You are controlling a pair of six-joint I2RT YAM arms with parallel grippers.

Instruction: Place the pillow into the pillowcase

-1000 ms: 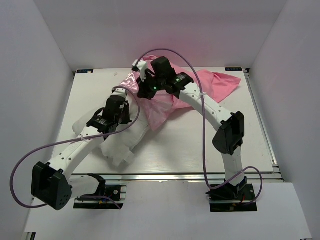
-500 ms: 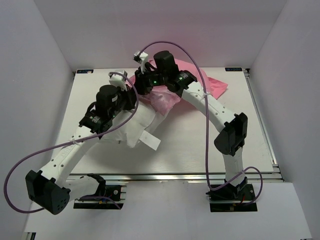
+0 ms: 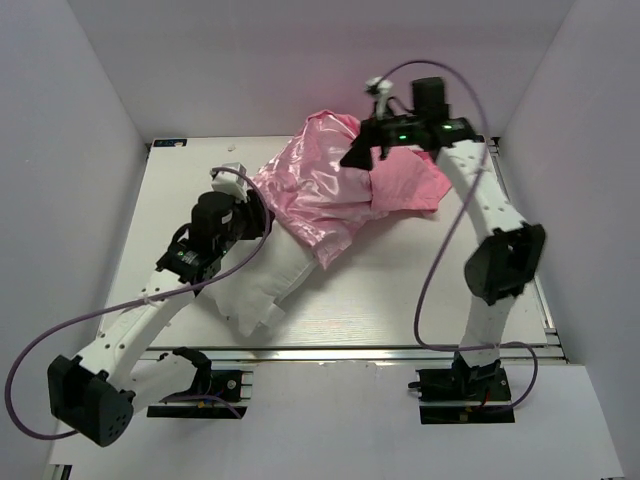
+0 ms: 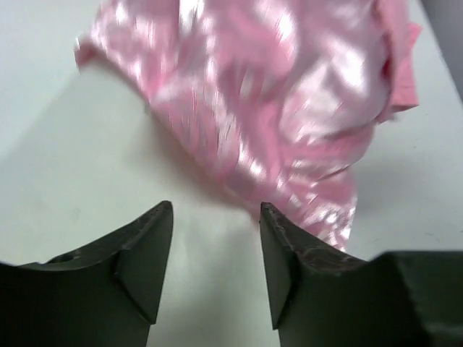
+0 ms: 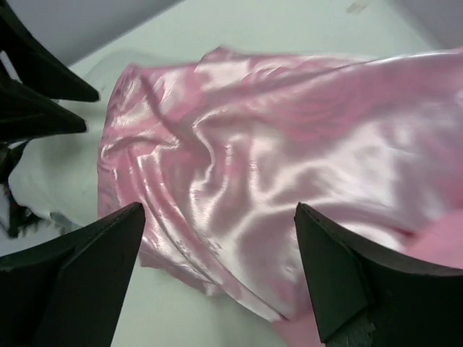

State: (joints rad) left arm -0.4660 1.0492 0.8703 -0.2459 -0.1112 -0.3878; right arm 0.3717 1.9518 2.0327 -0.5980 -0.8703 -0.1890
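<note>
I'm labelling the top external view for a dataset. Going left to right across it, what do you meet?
Left arm's black joint block → pillow, its bare end → pillowcase → right arm's black joint block.

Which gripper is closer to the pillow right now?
Left. The left gripper hovers close over the pillow; the right gripper hangs above the pillowcase, farther off.

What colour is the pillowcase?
The pillowcase is glossy pink with bright highlights on its folds, shown best in the right wrist view.
</note>
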